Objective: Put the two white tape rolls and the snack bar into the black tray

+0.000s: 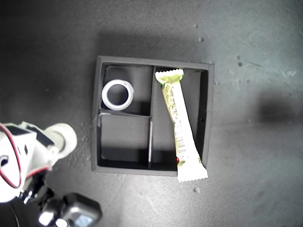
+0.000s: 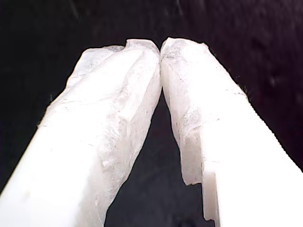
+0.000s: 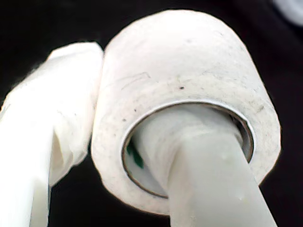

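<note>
While my second gripper (image 3: 102, 156) pinches the smaller tape roll (image 3: 189, 94), one finger through its hole, the empty small compartment of the black tray (image 1: 99, 85) waits below the larger roll (image 1: 117, 95). Lower level, release late. Snack bar (image 1: 181, 124) overhangs the rim. My first gripper (image 2: 161, 47) is closed, empty.

A dark grey matte work surface (image 1: 246, 94) fills the whole exterior view, lightly mottled and scattered with small pale specks (image 1: 200, 39) and scuffs. Light falls unevenly: the exterior view's upper right is brighter, while its left side and corners darken.
</note>
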Motion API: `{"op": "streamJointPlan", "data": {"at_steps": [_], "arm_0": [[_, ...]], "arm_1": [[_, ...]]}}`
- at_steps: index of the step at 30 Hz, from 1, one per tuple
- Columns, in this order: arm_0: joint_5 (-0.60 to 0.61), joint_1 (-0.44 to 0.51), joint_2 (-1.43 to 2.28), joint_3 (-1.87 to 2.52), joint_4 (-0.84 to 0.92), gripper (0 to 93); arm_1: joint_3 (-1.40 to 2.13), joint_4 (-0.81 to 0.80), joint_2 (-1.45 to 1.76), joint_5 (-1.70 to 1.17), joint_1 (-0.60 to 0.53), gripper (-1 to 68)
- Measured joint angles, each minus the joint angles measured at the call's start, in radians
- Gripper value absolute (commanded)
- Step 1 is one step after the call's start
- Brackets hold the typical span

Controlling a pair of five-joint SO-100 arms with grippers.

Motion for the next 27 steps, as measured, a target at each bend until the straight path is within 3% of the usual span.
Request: {"op": "streamJointPlan", "data": {"at_steps": [7, 15, 20, 27], "arm_0": [[0.080, -0.026, -0.499, -0.617, 0.109, 0.0], [0.044, -0.032, -0.699, -0.693, 0.114, 0.5], [0.017, -0.028, -0.733, -0.695, 0.114, 16.1], [0.000, 0.026, -0.692, -0.655, 0.114, 20.9]], "arm_1": [[0.319, -0.126, 0.218, 0.057, -0.015, -0.5], [0.402, -0.133, 0.225, 0.057, -0.025, -0.5], [0.407, -0.141, 0.225, 0.057, -0.026, -0.5], [0.402, -0.120, 0.225, 0.057, -0.008, -0.5]]}}
